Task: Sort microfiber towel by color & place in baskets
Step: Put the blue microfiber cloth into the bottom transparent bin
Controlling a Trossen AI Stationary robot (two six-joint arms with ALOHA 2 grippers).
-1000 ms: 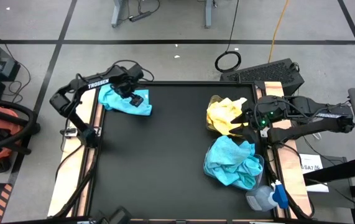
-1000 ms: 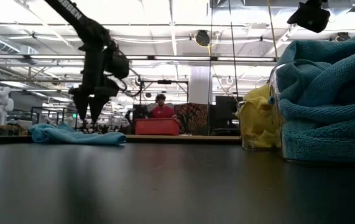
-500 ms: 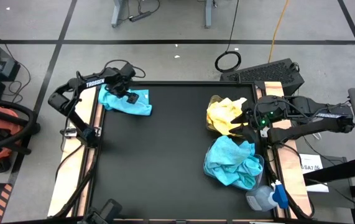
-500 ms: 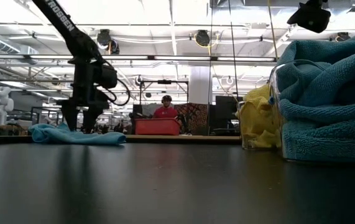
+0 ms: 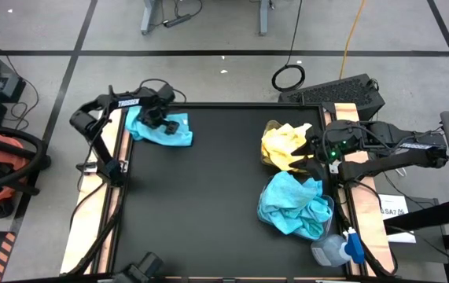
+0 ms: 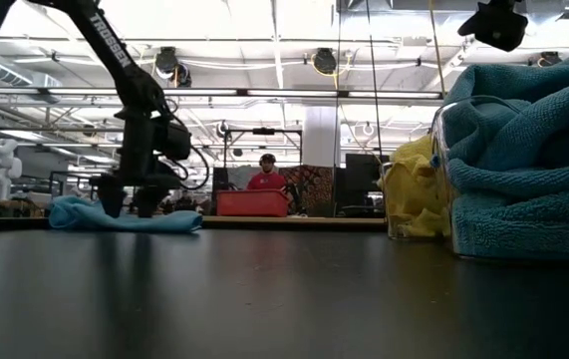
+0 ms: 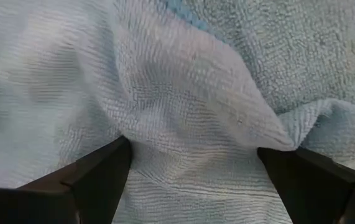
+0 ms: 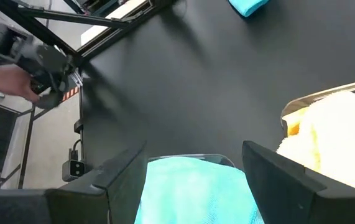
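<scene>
One teal-blue microfiber towel (image 5: 165,130) lies crumpled flat on the black table near its far left corner, low in the low view (image 6: 159,220). My left gripper (image 5: 155,119) stands over it, open, fingers pointing down (image 6: 125,204). Two clear baskets sit by the right edge: one holds yellow towels (image 5: 285,145), the nearer one a heap of teal towels (image 5: 295,203). My right gripper (image 5: 318,148) waits open above these baskets (image 8: 193,168), touching nothing. My left gripper comes at the teal towel from above, pointing down. Its open fingers (image 7: 96,174) stand in the cloth on either side of a raised fold (image 7: 196,118) near the towel's middle. The towel lies on the table, slack.
A blue-capped grey bottle (image 5: 338,248) lies at the near right corner. A black box (image 5: 338,93) sits beyond the far right edge. The middle of the black table (image 5: 208,196) is bare. A person in red (image 6: 261,178) shows far behind the table.
My left gripper has come down onto the teal towel and its fingers now reach the cloth. The towel has stayed where it was. My right arm has kept still.
</scene>
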